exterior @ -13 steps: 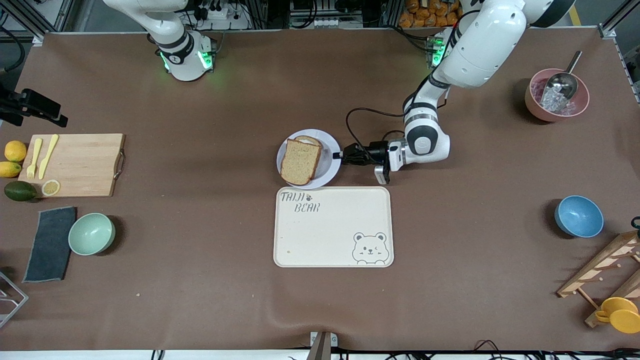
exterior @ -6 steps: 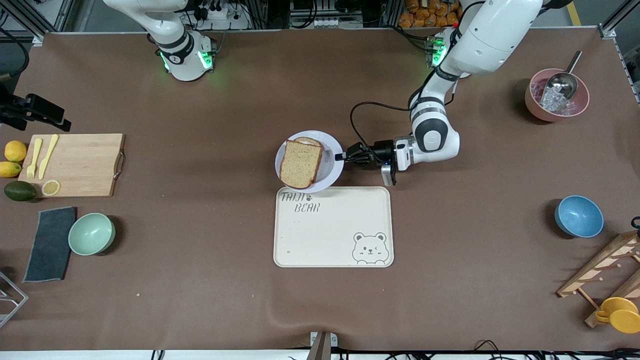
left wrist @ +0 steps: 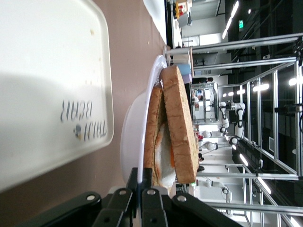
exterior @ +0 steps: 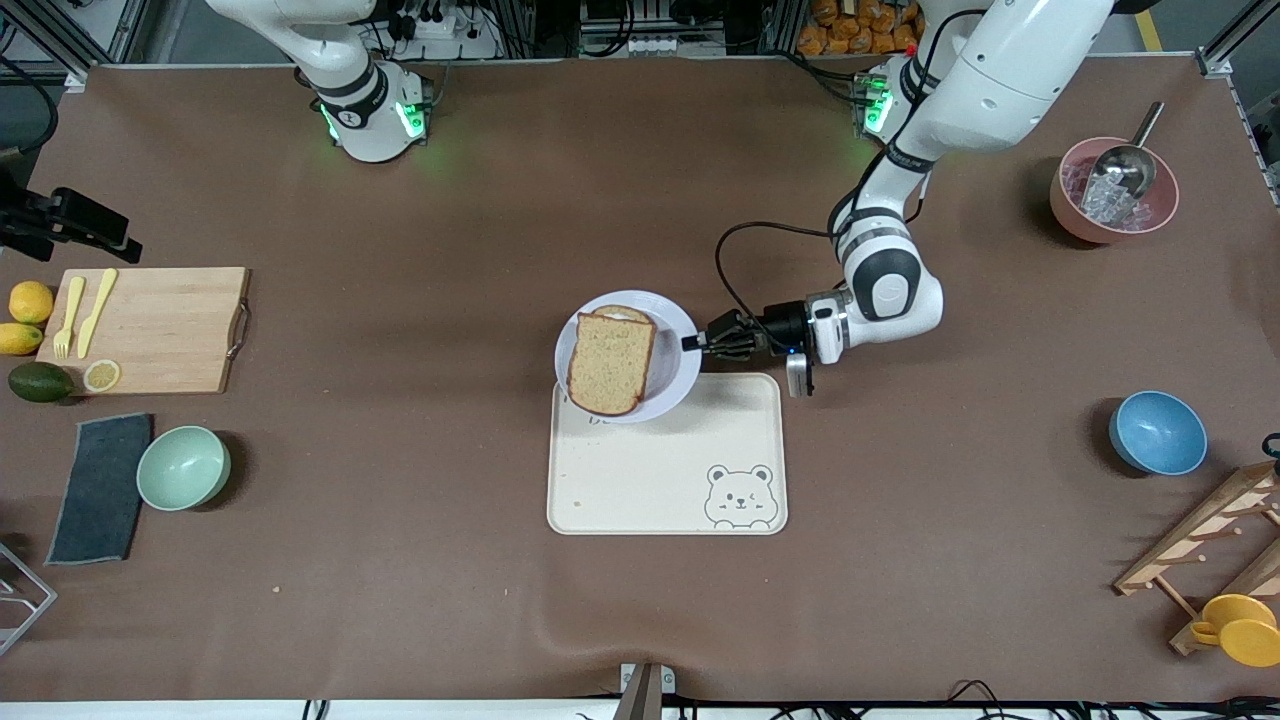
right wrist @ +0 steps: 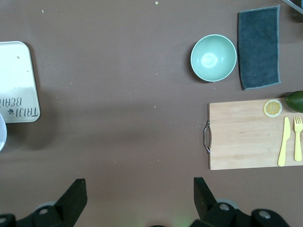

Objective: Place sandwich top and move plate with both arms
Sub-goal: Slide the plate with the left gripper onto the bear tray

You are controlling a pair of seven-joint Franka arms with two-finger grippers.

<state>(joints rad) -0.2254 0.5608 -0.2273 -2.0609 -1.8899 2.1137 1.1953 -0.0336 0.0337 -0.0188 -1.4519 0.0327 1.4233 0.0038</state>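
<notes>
1. I am seeing the left gripper point(exterior: 697, 343) clamping the plate point(exterior: 675, 375) rim, mid-frame in the front view.
2. The plate, sandwich top point(exterior: 610, 362) on it, is moving over the tray point(exterior: 665, 480) now.
3. The right gripper point(right wrist: 137, 198) is waiting, fingers spread, holding nothing.

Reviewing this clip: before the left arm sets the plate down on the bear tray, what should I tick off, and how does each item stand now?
1. Left gripper shut on the rim of the small round pale lavender-white plate: ok.
2. Brown wholemeal bread slice, the sandwich top, lying on the sandwich: ok, though it lies close to the plate's edge nearest the front camera.
3. Plate over the cream rectangular tray with the bear drawing: partly; it covers only the tray's lettered corner.
4. Plate level: cannot tell.
5. Bare tray surface beneath: ok.
6. Right gripper open, over bare table near the wooden cutting board, well away from the plate: ok.
</notes>
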